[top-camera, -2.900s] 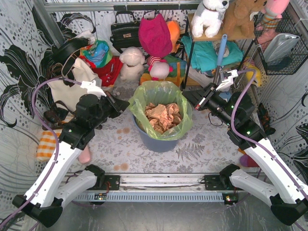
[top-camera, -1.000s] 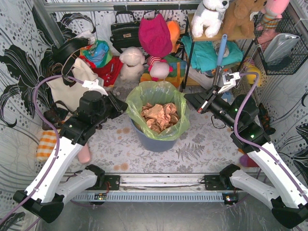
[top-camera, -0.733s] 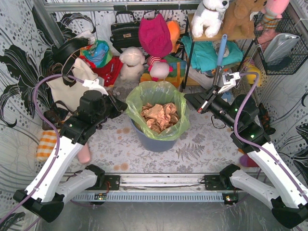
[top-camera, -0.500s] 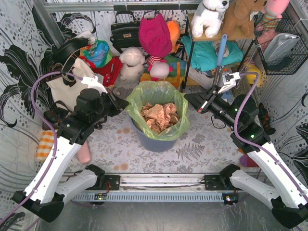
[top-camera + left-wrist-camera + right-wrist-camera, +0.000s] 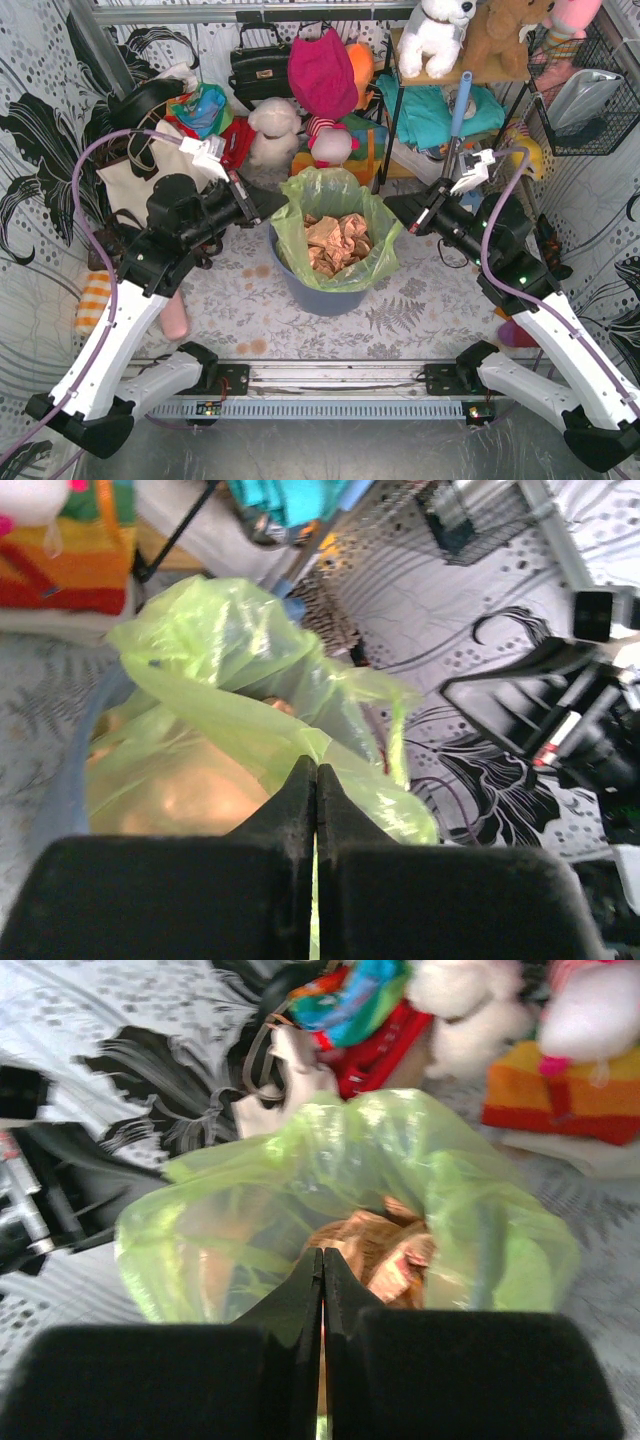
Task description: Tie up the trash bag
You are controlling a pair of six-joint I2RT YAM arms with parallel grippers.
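Observation:
The trash bag (image 5: pixel 335 190) is thin light-green plastic lining a blue-grey round bin (image 5: pixel 320 295), with crumpled tan paper (image 5: pixel 335 240) inside. My left gripper (image 5: pixel 272 208) is shut on the bag's left rim and holds it raised above the bin edge. In the left wrist view the bag (image 5: pixel 220 640) spreads beyond the closed left gripper (image 5: pixel 316 770), with green film in the slit. My right gripper (image 5: pixel 390 208) is shut on the bag's right rim. In the right wrist view the bag (image 5: pixel 400 1150) and paper lie just past the closed right gripper (image 5: pixel 322 1255).
A metal rack (image 5: pixel 390 110) with stuffed toys and cloths stands close behind the bin. Handbags (image 5: pixel 260 65) and a tote (image 5: pixel 130 190) fill the back left. A wire basket (image 5: pixel 590 100) hangs at right. A striped cloth (image 5: pixel 98 300) and pink object (image 5: pixel 177 320) lie at left.
My left gripper has risen and moved right and back, pulling the bag's left rim up and inward. The right arm has barely moved.

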